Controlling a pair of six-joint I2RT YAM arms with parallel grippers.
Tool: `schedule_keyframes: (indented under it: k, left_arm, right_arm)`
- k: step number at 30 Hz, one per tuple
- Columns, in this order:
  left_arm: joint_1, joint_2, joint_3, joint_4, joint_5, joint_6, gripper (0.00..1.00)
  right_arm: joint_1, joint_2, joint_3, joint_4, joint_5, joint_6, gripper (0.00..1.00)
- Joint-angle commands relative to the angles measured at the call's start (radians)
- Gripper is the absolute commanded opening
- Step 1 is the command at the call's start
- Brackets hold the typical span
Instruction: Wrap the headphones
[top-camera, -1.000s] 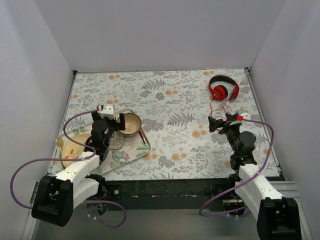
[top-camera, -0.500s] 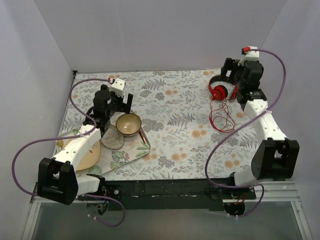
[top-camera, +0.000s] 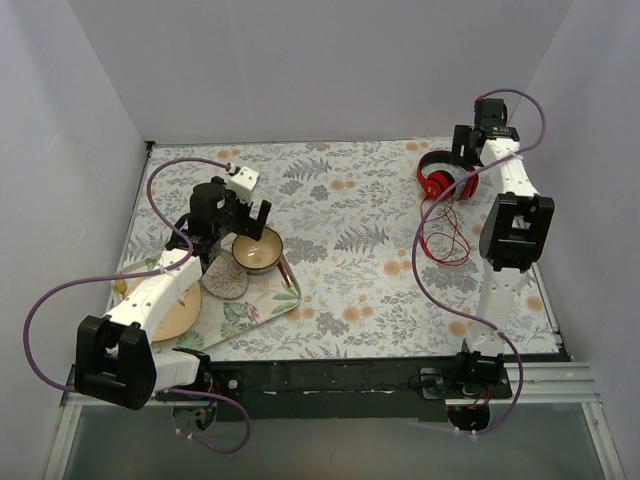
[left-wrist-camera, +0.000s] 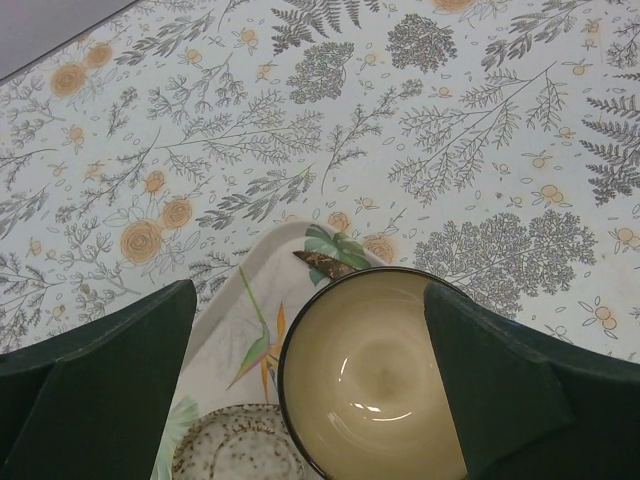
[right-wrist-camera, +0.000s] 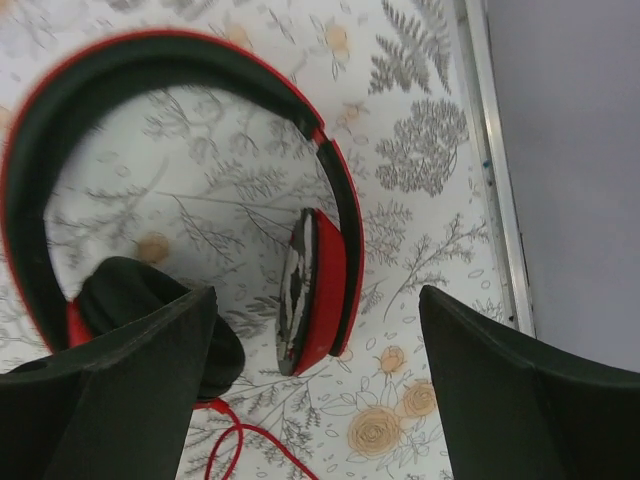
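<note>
Red headphones (top-camera: 437, 185) lay in the upper right of the top view, near the far right corner of the floral tablecloth (top-camera: 350, 200). Their thin red cable (top-camera: 447, 238) trailed in loose loops toward the lower part of the frame. The right gripper (top-camera: 468, 150) hung over them with its claw spread wide, holding nothing. In the right wrist view one red ear cup (right-wrist-camera: 325, 290) stood on edge in the gap between the two dark fingers (right-wrist-camera: 130, 390), and the black-lined headband (right-wrist-camera: 150, 65) arched across the upper left. The left gripper (top-camera: 250, 212), left of centre in the top view, was likewise spread apart and empty. It hung above a tan bowl (left-wrist-camera: 375, 385) on a leaf-printed tray (left-wrist-camera: 225, 330), beside a speckled dish (left-wrist-camera: 235, 450).
</note>
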Motion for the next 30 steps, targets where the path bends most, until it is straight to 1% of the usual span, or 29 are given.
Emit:
schedule_keyframes:
  k: [1,4,7,10,11,13,14,16,17,21,24,25,27,28,30]
  left_arm:
    - [0.001,-0.023,-0.004,-0.048,0.041,0.028,0.98]
    - [0.001,-0.015,0.001,-0.060,0.051,0.031,0.98]
    - [0.003,-0.011,0.012,-0.069,0.051,0.029,0.98]
    - [0.003,-0.007,0.021,-0.077,0.053,0.026,0.98]
    - [0.001,-0.006,0.021,-0.078,0.054,0.024,0.98]
    - [0.003,-0.010,0.027,-0.085,0.058,0.021,0.98]
    - [0.003,-0.012,0.031,-0.089,0.058,0.020,0.98]
    - [0.003,-0.014,0.035,-0.098,0.058,0.018,0.98]
    - [0.003,-0.017,0.039,-0.103,0.058,0.023,0.98]
    - [0.001,-0.018,0.048,-0.117,0.058,0.028,0.98]
    - [0.003,-0.024,0.062,-0.134,0.074,0.023,0.98]
    - [0.003,-0.023,0.067,-0.146,0.080,0.020,0.98]
    - [0.001,-0.023,0.087,-0.158,0.096,0.006,0.98]
    - [0.003,-0.023,0.094,-0.166,0.111,0.002,0.98]
    - [0.003,-0.018,0.107,-0.167,0.125,-0.014,0.98]
  right_arm:
    - [-0.018,0.035,0.072,-0.157,0.048,-0.016,0.89]
    - [-0.033,0.080,0.075,-0.177,0.028,-0.057,0.88]
    - [-0.035,0.120,0.126,-0.219,0.020,-0.088,0.87]
    - [-0.033,0.115,0.127,-0.200,-0.011,-0.114,0.73]
    - [-0.035,0.115,0.118,-0.197,-0.029,-0.120,0.63]
    - [-0.035,0.124,0.115,-0.199,-0.051,-0.137,0.50]
    - [-0.035,0.129,0.113,-0.208,-0.073,-0.142,0.27]
    - [-0.035,0.138,0.110,-0.219,-0.083,-0.145,0.06]
    - [-0.035,0.135,0.107,-0.214,-0.087,-0.142,0.01]
    - [-0.033,0.074,0.035,-0.162,-0.091,-0.132,0.01]
    - [-0.033,-0.027,-0.018,-0.095,-0.101,-0.134,0.01]
    - [-0.027,-0.091,-0.066,-0.069,-0.112,-0.135,0.01]
    - [-0.015,-0.165,-0.126,-0.015,-0.123,-0.154,0.01]
    - [0.004,-0.241,-0.200,0.048,-0.126,-0.161,0.01]
    - [0.028,-0.323,-0.285,0.117,-0.135,-0.189,0.01]
